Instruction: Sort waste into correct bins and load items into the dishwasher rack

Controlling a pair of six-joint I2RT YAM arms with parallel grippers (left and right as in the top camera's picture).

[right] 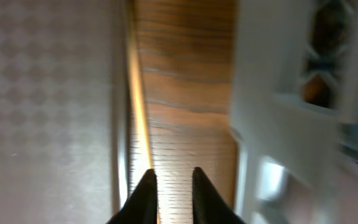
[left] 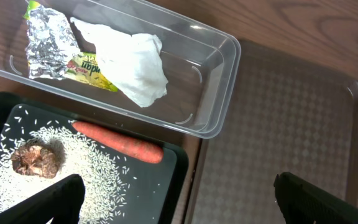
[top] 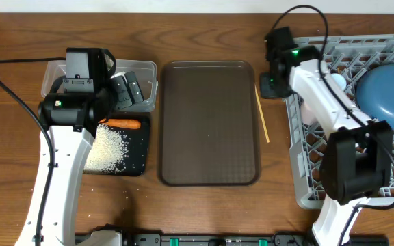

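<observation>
The clear tub (left: 219, 74) holds the white tissue (left: 132, 62), the foil wrapper (left: 48, 40) and the yellow-green packet (left: 92, 67). In the black tray (left: 166, 186) lie rice (left: 98, 174), a brown lump (left: 36, 158) and the carrot (left: 120, 142). My left gripper (left: 179, 193) hangs wide open above the tray's right edge, holding nothing. A wooden chopstick (top: 262, 113) lies on the table between the brown tray and the rack (top: 306, 184). My right gripper (right: 171, 177) is just above the table beside that chopstick (right: 137, 106), its jaws a narrow gap apart with part of the chopstick showing between. A blue bowl (top: 388, 92) sits in the rack.
The big brown serving tray (top: 209, 123) fills the middle of the table. The rack's pale wall (right: 278, 124) is blurred, close on the right of my right gripper. My right arm (top: 327, 102) reaches over the rack's left side. Cables arc over both arms.
</observation>
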